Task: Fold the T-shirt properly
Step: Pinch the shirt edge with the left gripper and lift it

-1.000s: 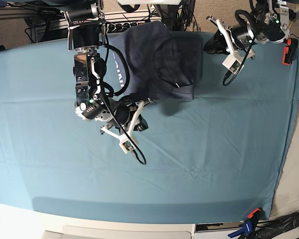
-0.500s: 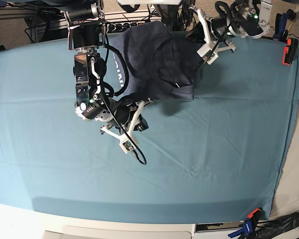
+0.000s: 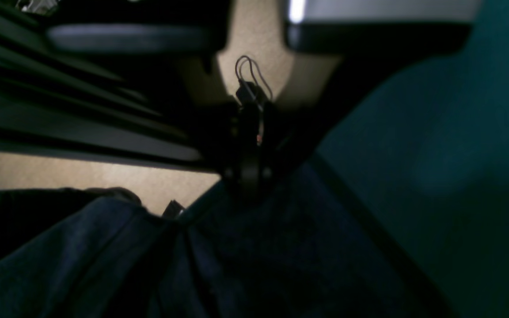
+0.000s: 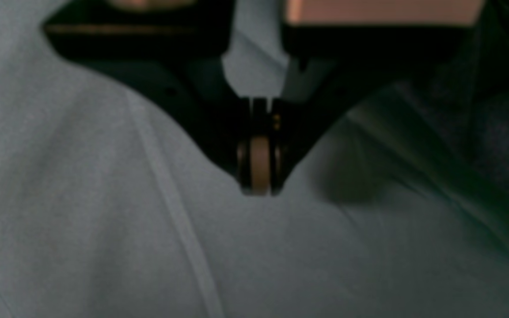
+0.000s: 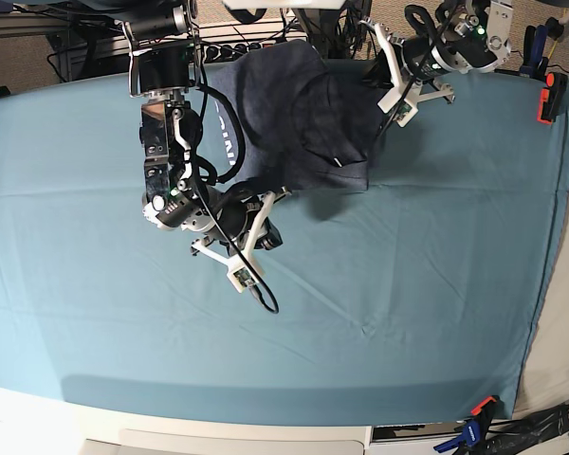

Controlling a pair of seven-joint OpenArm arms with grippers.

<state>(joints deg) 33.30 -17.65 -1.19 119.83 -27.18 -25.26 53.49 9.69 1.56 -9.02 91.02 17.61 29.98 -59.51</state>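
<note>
The T-shirt (image 5: 299, 118) lies bunched at the far middle of the teal table cloth (image 5: 379, 284), a strip of white lettering (image 5: 226, 142) showing on its left side. My left gripper (image 5: 368, 64) is shut at the shirt's far right corner. In the left wrist view its closed fingertips (image 3: 248, 181) meet the edge of the dark T-shirt (image 3: 259, 251); no pinched fabric shows. My right gripper (image 5: 281, 193) is shut by the shirt's near left edge. In the right wrist view the right gripper (image 4: 259, 183) hovers over pale cloth, with the T-shirt (image 4: 502, 132) to the right.
A red clamp (image 5: 548, 98) grips the cloth at the right edge, and a blue and orange clamp (image 5: 474, 422) sits at the near right corner. Cables and a power strip (image 5: 242, 45) run behind the far edge. The beige floor (image 3: 104, 176) shows past the table edge.
My left arm has swung in from the far right to the shirt's far right corner, staying shut. The right arm and the shirt have not moved.
</note>
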